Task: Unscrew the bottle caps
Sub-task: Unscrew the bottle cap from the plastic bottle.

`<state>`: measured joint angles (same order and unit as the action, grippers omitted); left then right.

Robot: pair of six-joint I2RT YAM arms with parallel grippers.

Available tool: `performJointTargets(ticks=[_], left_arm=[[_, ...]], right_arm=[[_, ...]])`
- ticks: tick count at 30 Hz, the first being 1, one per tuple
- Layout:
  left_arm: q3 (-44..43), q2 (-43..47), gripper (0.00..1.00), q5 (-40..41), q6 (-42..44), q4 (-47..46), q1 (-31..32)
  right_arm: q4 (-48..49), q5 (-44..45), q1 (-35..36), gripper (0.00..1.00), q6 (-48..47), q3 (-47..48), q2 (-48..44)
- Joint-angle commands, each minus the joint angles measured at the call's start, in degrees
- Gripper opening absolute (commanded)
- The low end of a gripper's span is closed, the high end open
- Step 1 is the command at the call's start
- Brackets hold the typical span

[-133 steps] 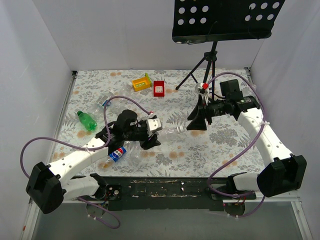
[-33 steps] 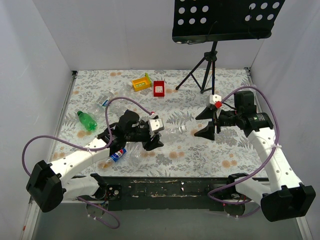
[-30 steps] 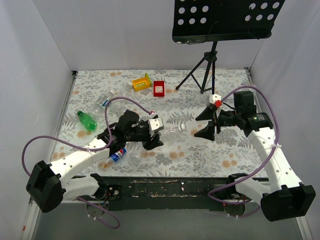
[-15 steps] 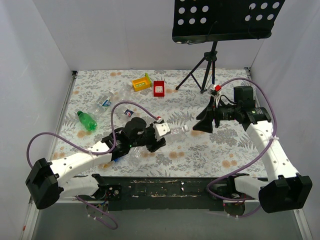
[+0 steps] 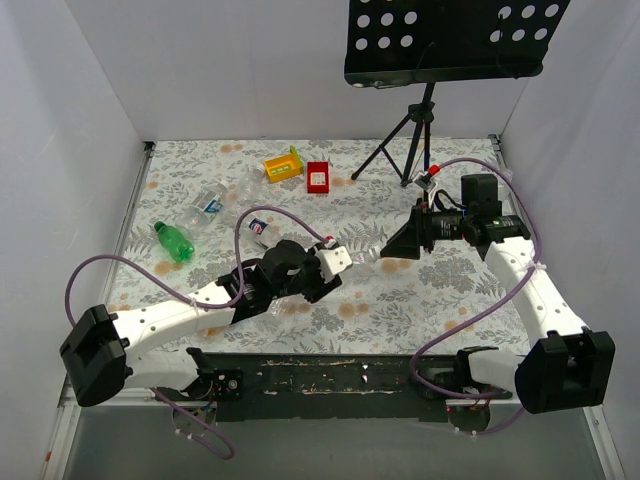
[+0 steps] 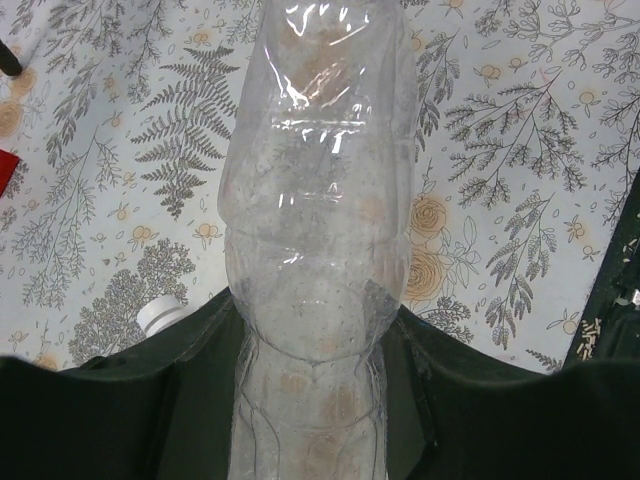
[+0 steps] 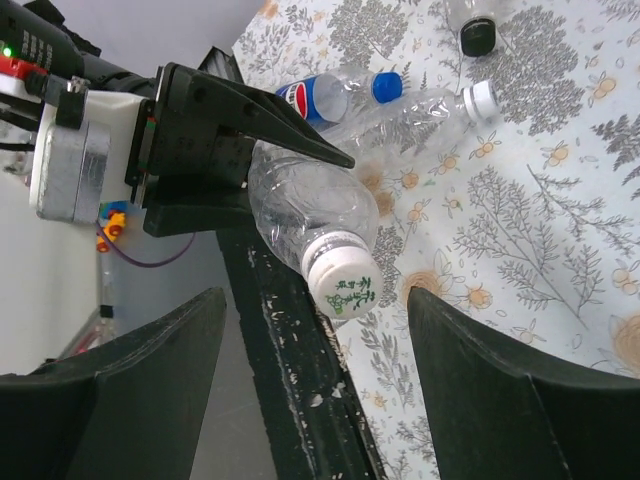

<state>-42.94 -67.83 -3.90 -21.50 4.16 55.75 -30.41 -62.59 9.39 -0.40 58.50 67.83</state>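
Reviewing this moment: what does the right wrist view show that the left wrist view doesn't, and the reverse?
Only right wrist: the white cap of the held bottle, sitting untouched between the fingers of the open right end effector; also a Pepsi bottle lying on the table. Only left wrist: the bottle's clear wall seen lengthwise and close up, with its cap end cut off. Both: the bottle clamped in the left end effector, and the floral table cover.

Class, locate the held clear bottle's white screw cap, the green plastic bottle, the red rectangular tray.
white screw cap [image 7: 343, 281]: right wrist view, top.
green plastic bottle [image 5: 173, 241]: top view, body.
red rectangular tray [image 5: 318, 165]: top view, rim.
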Motion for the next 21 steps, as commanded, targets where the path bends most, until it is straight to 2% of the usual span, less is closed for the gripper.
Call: performJointTargets(ticks=[1,10,14,16,18,21], left_arm=[[-2.76,-0.63,0.0,2.05,0.05,-2.67,0.94],[-3.12,-1.6,0.0,2.76,0.4,-3.46,1.65],[-3.29,-1.78,0.0,2.67,0.49,-3.72,1.65],[-3.29,-1.95,0.0,2.67,0.4,-3.72,1.73],[-3.2,-1.95,0.0,2.76,0.4,-3.72,1.73],[-2.94,-1.87,0.0,2.93,0.49,-3.72,1.73]], right_arm=[[4.92,-3.33,-0.07,0.8,6.11,-1.19,1.34],[4.13,-1.66,1.42,0.76,7.0,-2.07,3.53],[4.05,-1.83,1.69,0.7,7.35,-1.72,4.32],[4.05,-2.28,1.77,0.6,7.26,-1.55,4.67],[3.87,-2.89,1.86,0.46,7.08,-1.37,4.85],[3.52,-3.59,1.95,0.2,6.21,-1.11,4.76]])
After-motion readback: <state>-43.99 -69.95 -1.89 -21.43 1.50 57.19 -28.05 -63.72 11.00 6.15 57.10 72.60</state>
